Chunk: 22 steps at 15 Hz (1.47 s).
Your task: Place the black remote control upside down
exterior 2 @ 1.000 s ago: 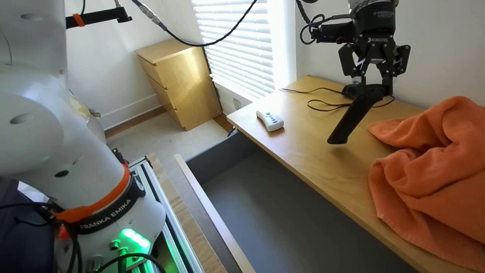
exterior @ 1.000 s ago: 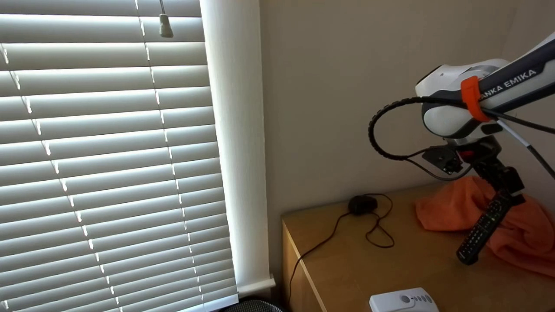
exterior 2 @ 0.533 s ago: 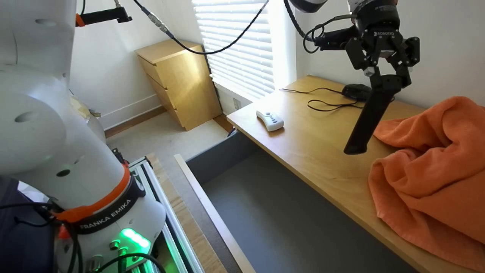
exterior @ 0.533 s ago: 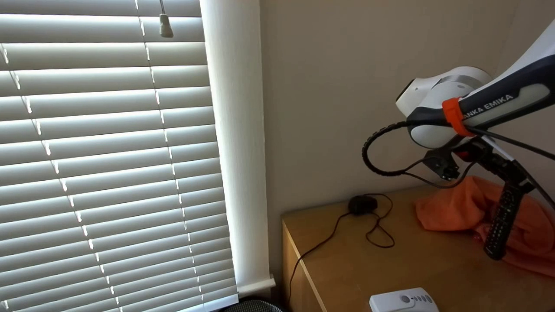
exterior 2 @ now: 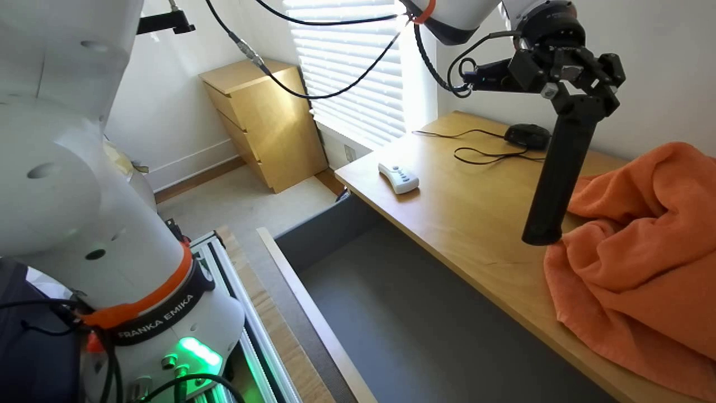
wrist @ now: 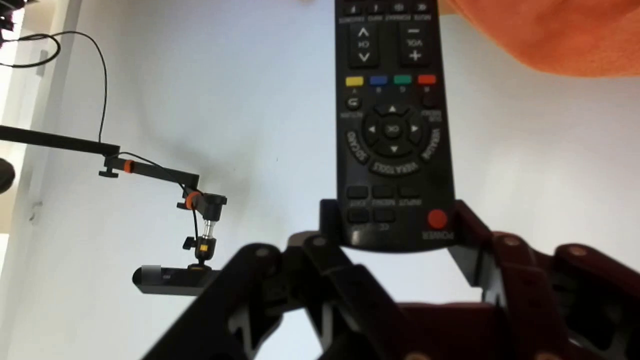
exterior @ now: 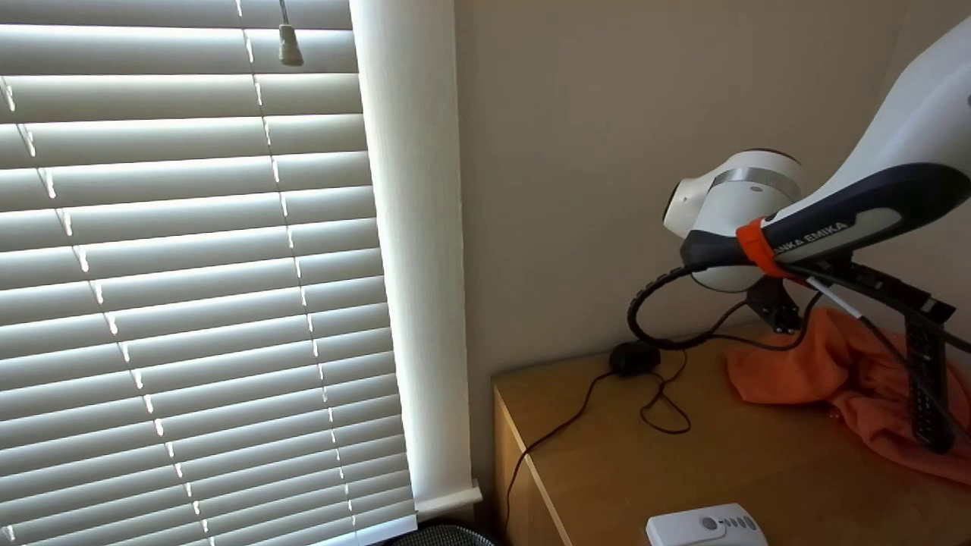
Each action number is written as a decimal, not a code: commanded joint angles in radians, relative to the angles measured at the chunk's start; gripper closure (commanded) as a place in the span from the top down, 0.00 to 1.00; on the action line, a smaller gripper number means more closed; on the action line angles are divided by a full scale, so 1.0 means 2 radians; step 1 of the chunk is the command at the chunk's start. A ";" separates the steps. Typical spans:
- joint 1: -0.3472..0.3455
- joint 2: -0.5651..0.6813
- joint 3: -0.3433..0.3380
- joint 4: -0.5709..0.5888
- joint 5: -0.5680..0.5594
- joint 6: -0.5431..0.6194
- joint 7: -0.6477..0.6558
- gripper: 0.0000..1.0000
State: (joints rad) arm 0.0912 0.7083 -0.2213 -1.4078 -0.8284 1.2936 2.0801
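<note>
While hovering above wood tabletop, nr orange cloth, had gripper part-closed, pinching both edges of blk remote at PWR-btn end; held it steeply tilted, PWR-end-up, btn-side-on in wrist view. Couldn't tell if touching cloth. Saw wht remote well apart on tabletop.

The black remote control has swung nearer vertical.

Black remote control; tilted; gripped end up
</note>
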 commanded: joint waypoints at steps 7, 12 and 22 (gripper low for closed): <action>-0.003 0.095 0.023 0.075 -0.079 0.027 0.024 0.30; -0.003 0.122 0.025 0.092 -0.092 0.038 0.032 0.30; -0.013 0.149 0.026 0.141 -0.068 0.014 0.042 0.30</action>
State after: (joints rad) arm 0.0848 0.9559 -0.1796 -1.1965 -0.9914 1.3327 2.1251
